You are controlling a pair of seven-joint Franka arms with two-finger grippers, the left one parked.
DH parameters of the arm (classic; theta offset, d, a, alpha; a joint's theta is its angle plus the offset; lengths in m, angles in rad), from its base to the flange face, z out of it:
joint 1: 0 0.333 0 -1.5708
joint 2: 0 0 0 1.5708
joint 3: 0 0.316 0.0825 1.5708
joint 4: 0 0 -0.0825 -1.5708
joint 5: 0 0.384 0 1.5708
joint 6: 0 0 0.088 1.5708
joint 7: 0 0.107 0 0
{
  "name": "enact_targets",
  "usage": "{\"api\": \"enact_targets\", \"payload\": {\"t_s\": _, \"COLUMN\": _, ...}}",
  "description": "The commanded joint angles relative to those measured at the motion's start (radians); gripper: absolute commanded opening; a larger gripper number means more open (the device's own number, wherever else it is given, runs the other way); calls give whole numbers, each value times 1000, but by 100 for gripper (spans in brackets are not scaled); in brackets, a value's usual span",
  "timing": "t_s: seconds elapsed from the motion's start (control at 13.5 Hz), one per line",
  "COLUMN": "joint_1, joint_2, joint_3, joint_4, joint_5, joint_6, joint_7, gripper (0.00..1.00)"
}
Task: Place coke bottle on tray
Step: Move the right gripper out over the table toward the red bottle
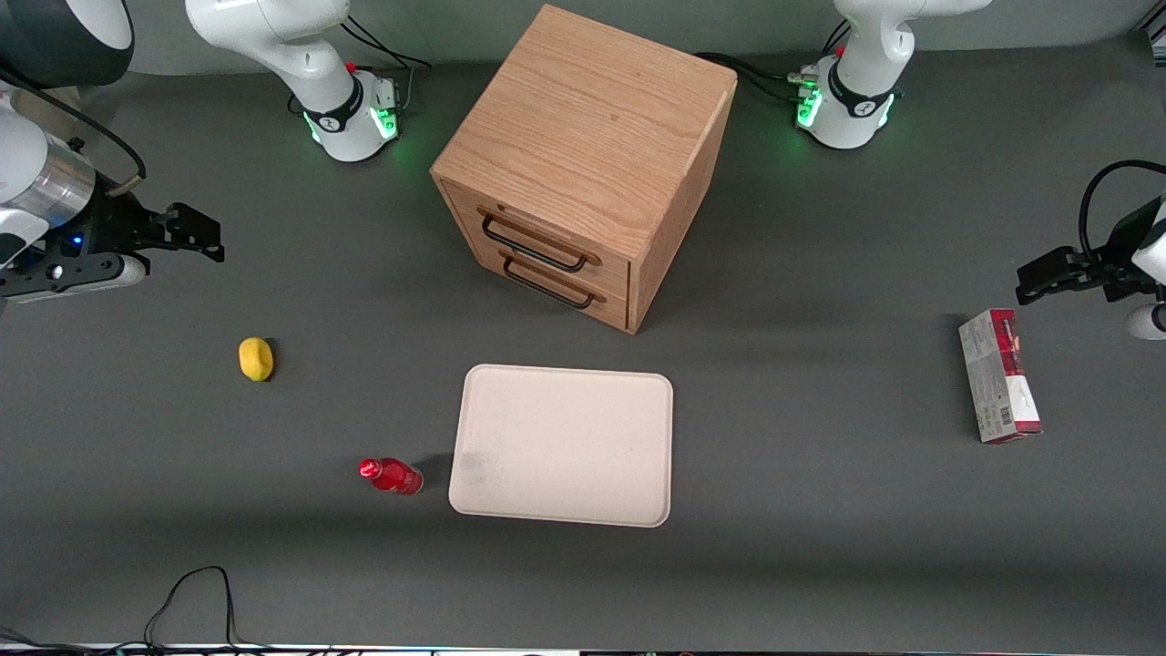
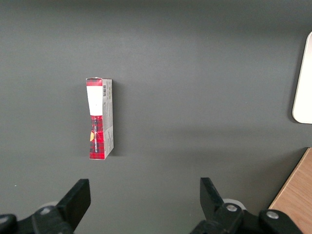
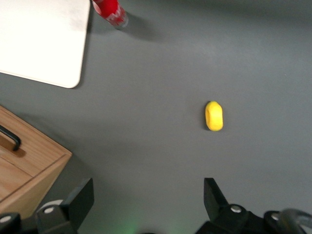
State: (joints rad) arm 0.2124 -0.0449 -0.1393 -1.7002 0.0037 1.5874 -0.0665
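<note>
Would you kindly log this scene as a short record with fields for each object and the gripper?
coke bottle: standing on the table, beside the tray, not on it
tray: bare, in front of the drawer cabinet
lemon: farther from the front camera than the bottle
carton: toward the parked arm's end
gripper: jaws open, holding nothing, above the table, away from the bottle

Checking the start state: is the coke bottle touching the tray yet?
Apart. The front view shows bare table between coke bottle and tray; the open gripper is farther off.
</note>
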Motion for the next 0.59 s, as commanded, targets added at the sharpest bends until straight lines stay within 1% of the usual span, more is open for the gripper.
{"api": "enact_targets", "payload": {"t_s": 0.0, "joint_1": -37, "joint_2": 48, "joint_3": 10, "joint_4": 72, "joint_5": 59, "joint_6": -78, "joint_7": -10, "gripper": 100}}
{"api": "enact_targets", "payload": {"t_s": 0.22, "joint_1": -41, "joint_2": 79, "joint_3": 12, "joint_4": 120, "joint_5": 59, "joint_6": -87, "joint_7": -22, "gripper": 100}}
{"api": "enact_targets", "payload": {"t_s": 0.52, "joint_1": -36, "joint_2": 85, "joint_3": 9, "joint_4": 120, "joint_5": 52, "joint_6": -87, "joint_7": -22, "gripper": 100}}
